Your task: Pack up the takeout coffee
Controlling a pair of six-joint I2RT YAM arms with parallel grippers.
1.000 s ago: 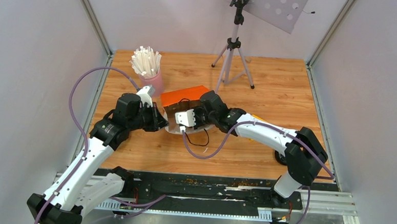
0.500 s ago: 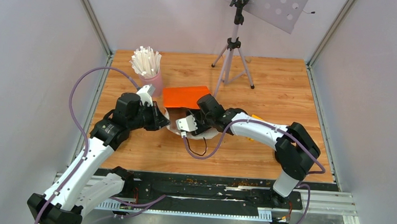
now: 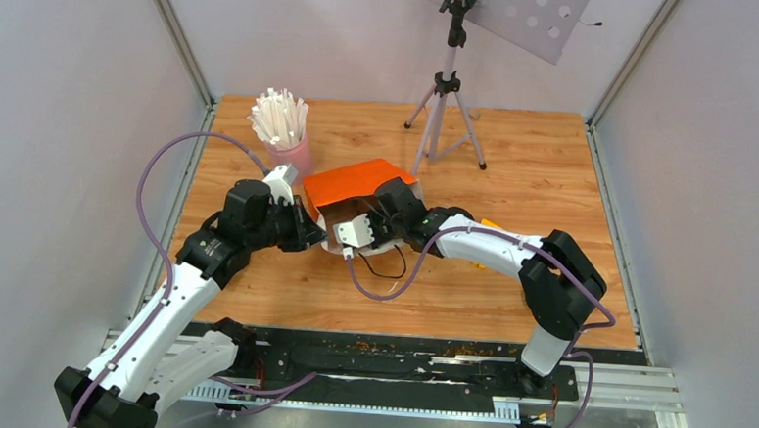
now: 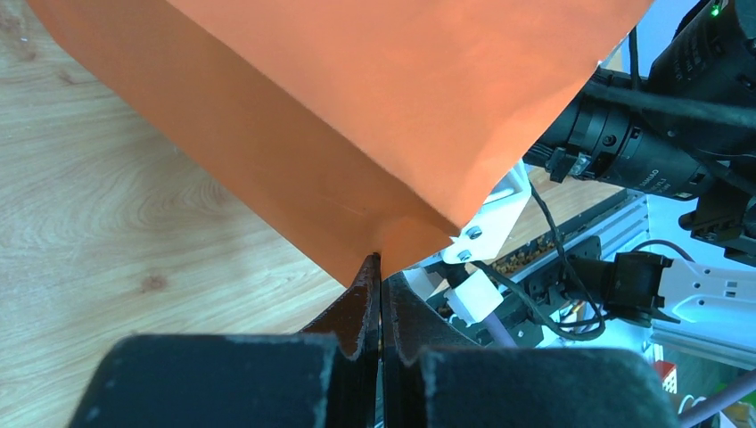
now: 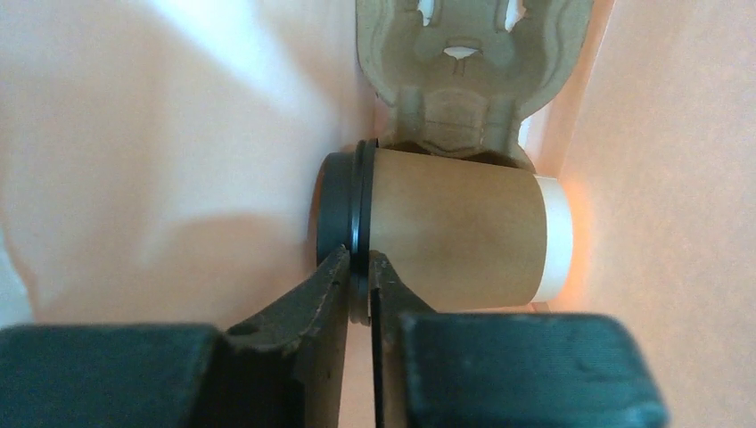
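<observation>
Cup point(image 5: 455, 227) with lid point(image 5: 337, 209) already lies in bag point(image 4: 357, 107) against tray point(image 5: 464, 89); left tool point(image 4: 376, 260) pinches bag, right tool point(image 5: 360, 259) nips lid; release seems left.

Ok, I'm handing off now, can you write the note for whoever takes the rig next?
Left hand: shut, pinching the edge of the orange paper bag.
Right hand: inside the bag, closed on the rim of the round black lid, as far as the wrist view shows.
Kraft-brown paper cup: lidded, inside the bag, against the grey-brown pulp tray.
Done: cup lidded and in the bag.
Left: probably release the lid, back the right hand out, then let the bag go.
</observation>
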